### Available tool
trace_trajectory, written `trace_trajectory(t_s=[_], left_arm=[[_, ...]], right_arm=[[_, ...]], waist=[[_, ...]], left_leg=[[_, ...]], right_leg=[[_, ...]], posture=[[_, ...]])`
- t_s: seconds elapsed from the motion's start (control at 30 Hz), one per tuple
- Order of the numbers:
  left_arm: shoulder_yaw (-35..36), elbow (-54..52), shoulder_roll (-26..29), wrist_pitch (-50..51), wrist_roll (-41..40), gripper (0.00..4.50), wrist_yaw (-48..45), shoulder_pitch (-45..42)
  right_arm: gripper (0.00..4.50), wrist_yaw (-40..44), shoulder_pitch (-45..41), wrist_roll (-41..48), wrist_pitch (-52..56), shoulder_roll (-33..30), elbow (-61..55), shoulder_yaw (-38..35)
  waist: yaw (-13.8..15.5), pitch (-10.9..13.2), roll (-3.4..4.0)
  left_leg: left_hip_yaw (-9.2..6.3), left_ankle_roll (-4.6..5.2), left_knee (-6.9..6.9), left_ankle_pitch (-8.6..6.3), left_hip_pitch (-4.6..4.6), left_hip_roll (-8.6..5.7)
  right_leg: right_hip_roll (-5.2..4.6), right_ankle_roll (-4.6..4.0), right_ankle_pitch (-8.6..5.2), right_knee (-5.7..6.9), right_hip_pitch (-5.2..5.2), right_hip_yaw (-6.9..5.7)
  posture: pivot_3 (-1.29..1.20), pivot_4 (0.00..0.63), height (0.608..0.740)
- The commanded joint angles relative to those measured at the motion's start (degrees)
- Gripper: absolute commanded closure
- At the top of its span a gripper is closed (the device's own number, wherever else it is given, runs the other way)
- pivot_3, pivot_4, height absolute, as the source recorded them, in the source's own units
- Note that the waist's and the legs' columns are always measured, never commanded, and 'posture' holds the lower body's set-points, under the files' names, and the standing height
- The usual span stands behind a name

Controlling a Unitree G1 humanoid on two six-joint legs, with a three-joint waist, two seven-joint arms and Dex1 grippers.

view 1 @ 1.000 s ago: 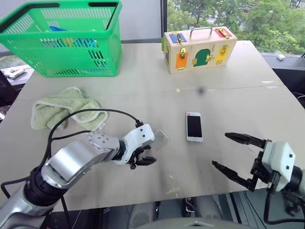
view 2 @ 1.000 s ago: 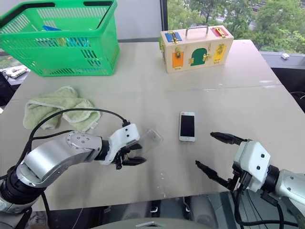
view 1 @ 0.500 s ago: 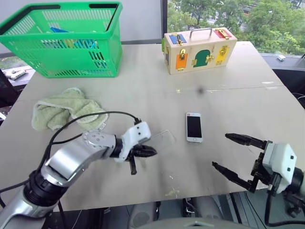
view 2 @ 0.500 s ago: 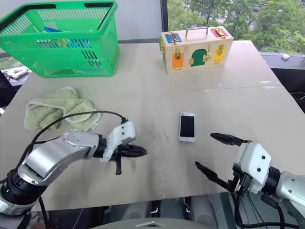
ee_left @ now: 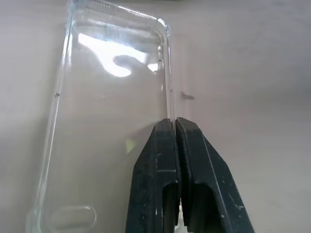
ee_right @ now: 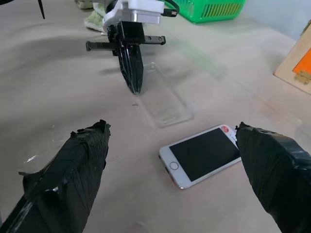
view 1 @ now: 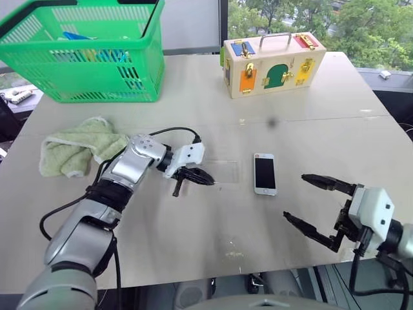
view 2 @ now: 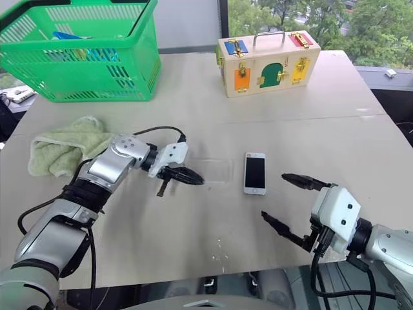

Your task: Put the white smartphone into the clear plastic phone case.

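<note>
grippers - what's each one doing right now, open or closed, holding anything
Left gripper: fingers shut on the edge of the clear plastic phone case.
Right gripper: open, holding nothing.

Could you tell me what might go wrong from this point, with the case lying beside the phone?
The left gripper pinches only one thin side wall of the clear plastic phone case, so the case could twist or slip out of the shut fingers. The case lies on the table apart from the white smartphone, and being transparent its edges are hard to see, so aligning the phone could miss. The open right gripper could nudge the phone.
</note>
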Motion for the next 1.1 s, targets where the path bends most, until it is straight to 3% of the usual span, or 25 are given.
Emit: trace_trajectory(t_s=[0.03,0.13,0.17,0.23,0.33,0.47,0.6,0.77,0.9,1.1], left_arm=[[0.9,-4.9,0.3,0.7,1.2,4.44,-0.4,2.1],[2.1,-10.1,0.8,4.7,0.8,4.44,0.9,4.3],[2.7,-11.6,0.8,6.5,0.5,3.93,1.5,4.9],[4.4,-15.2,1.3,10.3,-0.7,3.41,2.7,6.0],[7.9,-22.2,3.0,16.1,-3.2,1.89,4.3,8.3],[14.3,-28.9,4.9,22.0,-7.3,0.09,8.3,12.5],[20.8,-32.3,6.0,24.5,-10.2,0.09,12.2,18.1],[31.2,-39.7,2.4,21.3,-16.4,0.09,18.3,28.5],[35.1,-40.8,3.5,22.8,-21.0,0.09,17.2,31.9],[37.7,-38.5,4.8,20.2,-21.9,0.09,16.0,35.1]], right_arm=[[0.0,-2.4,0.0,2.4,3.6,-0.2,-2.1,-0.2],[0.0,-5.8,-2.2,2.6,7.7,-0.2,-1.6,1.5],[0.0,-6.8,-3.0,2.0,8.5,0.0,-1.4,2.2],[0.0,-10.1,-5.4,1.6,12.7,0.2,-0.8,4.3],[0.0,-16.3,-12.1,2.1,23.4,0.0,1.3,8.7],[0.0,-22.7,-23.2,3.6,31.2,6.5,8.0,12.6],[0.0,-27.1,-32.0,-0.7,34.4,11.5,13.9,19.2],[0.0,-31.1,-39.4,-4.6,36.0,18.4,23.3,23.1],[0.0,-32.3,-42.6,-6.0,38.0,21.6,27.8,24.5],[0.0,-34.0,-43.8,-8.5,42.5,24.2,31.2,26.5]], waist=[[-0.1,0.0,0.0],[-0.1,0.0,0.0],[-0.2,0.0,0.0],[-0.4,0.0,-0.02],[-1.0,0.0,-0.03],[-1.6,0.1,-0.06],[-1.8,0.1,-0.03],[-1.9,0.1,-0.03],[-1.2,0.1,-0.02],[-1.4,0.1,-0.03]], left_leg=[[0.01,0.01,0.0,0.0,0.01,0.0],[0.02,0.04,0.09,-0.02,0.03,0.03],[0.0,0.04,0.14,-0.02,0.04,0.03],[-0.04,0.04,0.25,-0.01,0.05,0.03],[-0.12,0.04,0.43,-0.01,0.05,0.09],[-0.09,0.04,0.53,-0.01,0.07,0.17],[-0.1,0.03,0.48,-0.01,0.06,0.19],[-0.05,0.03,0.42,-0.01,0.0,0.17],[-0.05,0.03,0.43,-0.01,-0.02,0.07],[-0.04,0.04,0.43,-0.01,0.1,0.11]], right_leg=[[0.0,0.01,0.0,-0.01,0.01,0.0],[-0.05,0.02,0.0,0.05,0.03,0.05],[-0.05,0.0,-0.01,0.09,0.04,0.05],[-0.06,-0.19,-0.12,0.23,0.04,0.06],[-0.05,-0.22,-0.11,0.38,0.06,0.03],[-0.08,-0.26,-0.07,0.4,0.06,0.1],[0.09,-0.25,-0.06,0.43,0.04,0.1],[0.01,-0.06,0.05,0.35,0.02,0.12],[-0.09,-0.05,0.06,0.33,0.04,0.07],[-0.05,-0.26,-0.06,0.41,0.04,0.09]], posture=[[0.0,0.15,0.74],[0.0,0.15,0.74],[0.0,0.15,0.74],[0.0,0.15,0.74],[0.0,0.15,0.74],[0.0,0.15,0.74],[0.0,0.15,0.74],[0.0,0.15,0.74],[0.0,0.15,0.74],[0.0,0.15,0.74]])
